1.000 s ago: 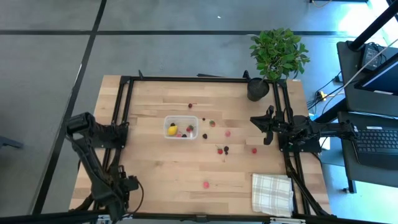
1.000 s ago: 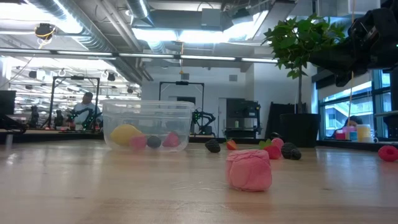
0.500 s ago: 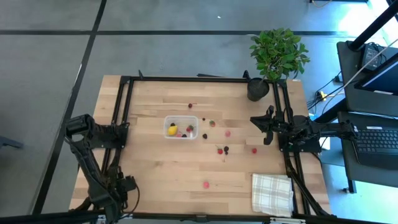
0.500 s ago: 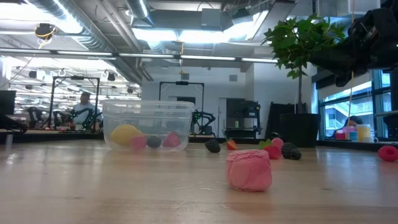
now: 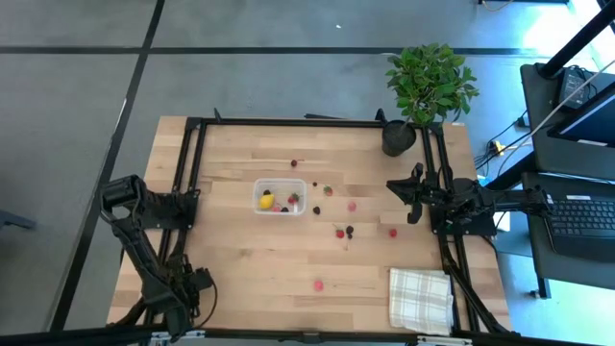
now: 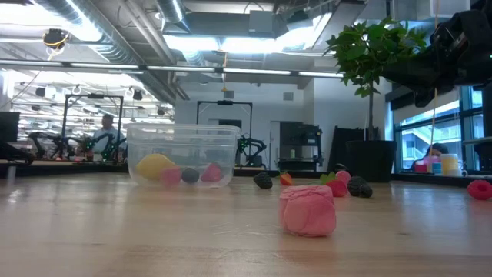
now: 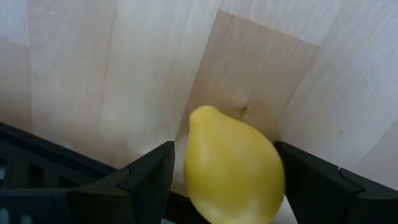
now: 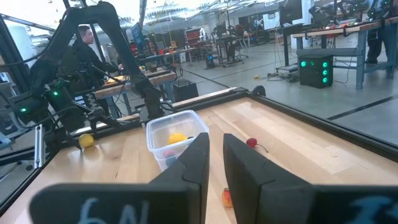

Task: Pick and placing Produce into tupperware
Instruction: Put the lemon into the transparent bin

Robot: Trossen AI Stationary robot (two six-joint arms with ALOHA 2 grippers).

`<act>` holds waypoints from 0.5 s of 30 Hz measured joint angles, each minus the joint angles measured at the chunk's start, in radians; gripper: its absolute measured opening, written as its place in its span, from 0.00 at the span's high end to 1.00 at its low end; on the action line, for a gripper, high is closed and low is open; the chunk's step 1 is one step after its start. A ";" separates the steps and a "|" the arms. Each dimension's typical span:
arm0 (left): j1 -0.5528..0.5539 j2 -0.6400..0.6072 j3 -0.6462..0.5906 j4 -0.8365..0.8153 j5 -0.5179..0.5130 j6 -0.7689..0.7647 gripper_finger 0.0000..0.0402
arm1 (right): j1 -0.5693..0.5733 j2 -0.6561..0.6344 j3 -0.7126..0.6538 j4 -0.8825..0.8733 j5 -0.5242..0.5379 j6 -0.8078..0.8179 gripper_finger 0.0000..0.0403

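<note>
The lemon [image 7: 233,165] sits directly between the two dark fingers of the left gripper [image 7: 224,180], which stand wide apart on either side of it, each flank close against the yellow skin; this reads as a wide grip on the fruit. Its long axis runs across the gap at a slant, with the pointed tip directed away from the wrist camera toward bare wood. In the high view this gripper [image 5: 192,285] is at the near left corner of the table [image 5: 240,269], well apart from the tupperware [image 5: 280,197], which stands toward the middle of the board and already contains one yellow piece and several small red and dark pieces. The coming move therefore turns on the line from that corner diagonally inward to the tub, and the left arm, being the carrier, is the one to travel it. Loose berries [image 5: 343,232] lie beyond the tub toward the right side, and one pink piece [image 5: 318,284] lies nearer the front edge. The right gripper [image 5: 413,197] waits above the right rail with its fingers closed together and empty.
</note>
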 joint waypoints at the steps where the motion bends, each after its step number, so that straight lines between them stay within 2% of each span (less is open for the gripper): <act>1: 0.000 0.000 0.000 0.001 0.000 0.000 0.34 | 0.000 0.000 0.000 0.000 0.000 0.000 0.87; 15: 0.000 0.002 -0.002 0.015 0.000 0.001 0.34 | 0.000 0.000 0.000 0.000 0.000 0.000 0.87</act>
